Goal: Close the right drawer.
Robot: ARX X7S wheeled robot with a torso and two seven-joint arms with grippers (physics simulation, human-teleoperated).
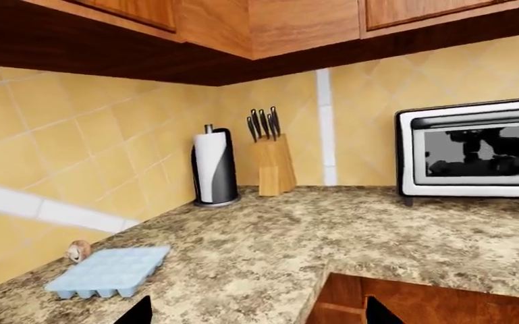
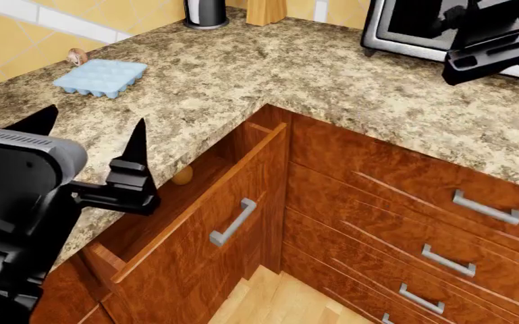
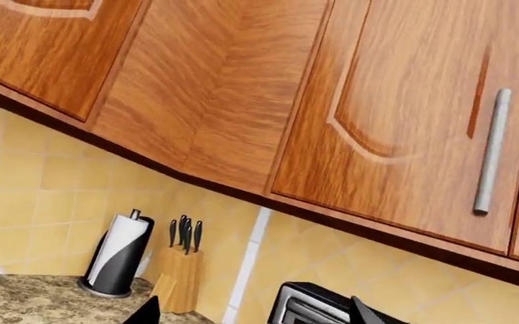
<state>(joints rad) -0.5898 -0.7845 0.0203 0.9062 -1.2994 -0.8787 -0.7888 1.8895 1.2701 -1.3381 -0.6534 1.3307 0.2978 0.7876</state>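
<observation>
The task is hardly begun, as I judge it. Nearest in the head view, the left pincer (image 2: 92,135) hangs above the front edge of the granite surface (image 2: 331,74), its two dark pointed fingers apart with nothing between them. It touches neither the surface nor the drawer.

Just beyond and below it, the left drawer (image 2: 196,236) stands pulled well out from under the surface's edge, near the inner corner of the cabinets. Its reddish-brown front with the short silver bar handle (image 2: 233,221) faces into the corner, and the plain wooden box gapes behind it. A small round pale thing (image 2: 181,176) shows inside, partly hidden under the surface; what it is I cannot tell. So the whole closing push is left: a pincer must come against the front or handle and drive the drawer back until flush.

Further along, the four stacked drawer fronts (image 2: 403,223) on the adjoining run are shut.

On the surface lies a pale blue ice tray (image 2: 100,77). In the far corner stand a paper-towel roll (image 1: 212,169) and a knife block (image 1: 272,162), with a toaster oven (image 1: 475,152) nearby.

The right pincer (image 3: 254,312) is raised high before the upper cabinets (image 3: 403,115), well apart from the drawer; its finger tips show spread, gripping nothing
</observation>
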